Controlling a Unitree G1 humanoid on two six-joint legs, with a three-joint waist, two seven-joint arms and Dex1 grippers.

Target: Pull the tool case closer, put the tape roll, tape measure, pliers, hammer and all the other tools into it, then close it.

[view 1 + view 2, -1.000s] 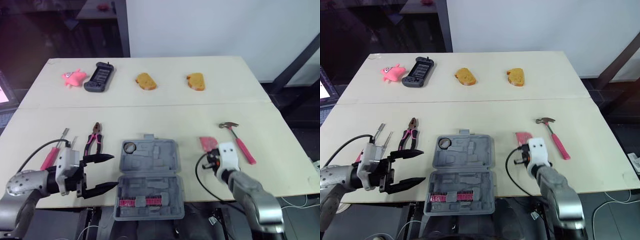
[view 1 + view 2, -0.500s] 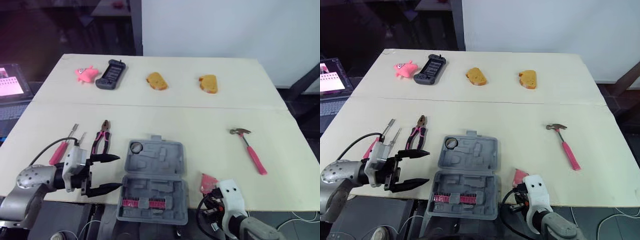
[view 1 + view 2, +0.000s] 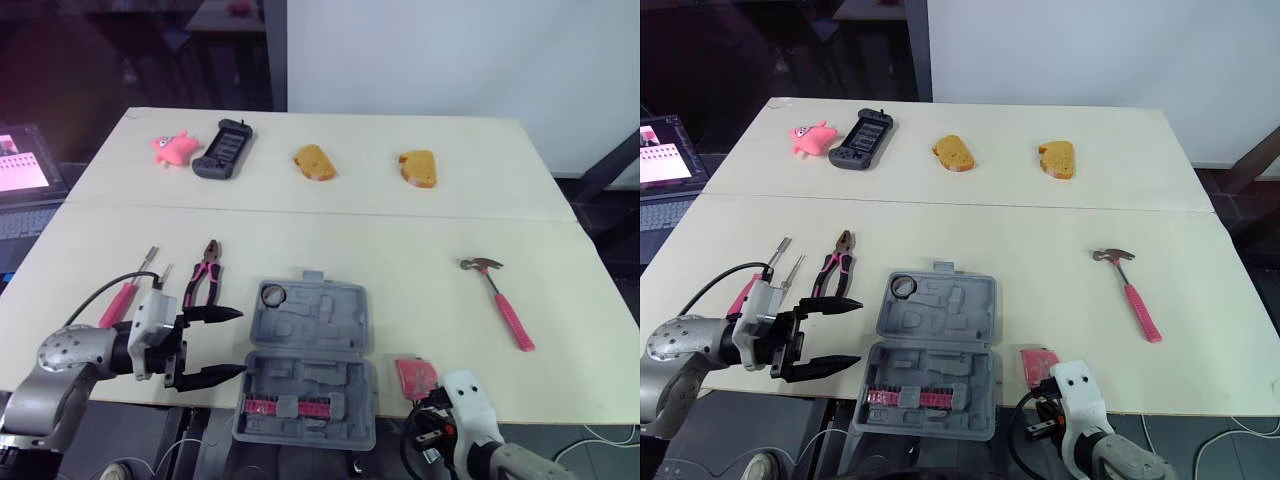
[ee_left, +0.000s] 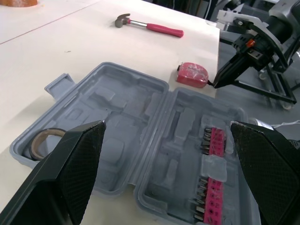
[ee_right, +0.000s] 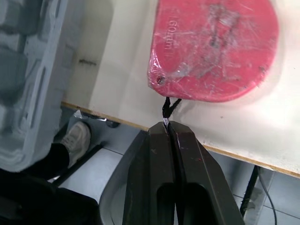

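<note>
The tape measure lies at the near edge of the table, just beside the open tool case, probably so that it can be lifted in by its black strap. This strap is pinched by the fully closed right gripper. The left gripper is held wide open and empty beside the case.

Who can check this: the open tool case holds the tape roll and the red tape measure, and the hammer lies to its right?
The tape measure is not in the tool case; it lies on the table beside it, as the left wrist view shows. The tape roll is inside; the hammer lies to its right.
</note>
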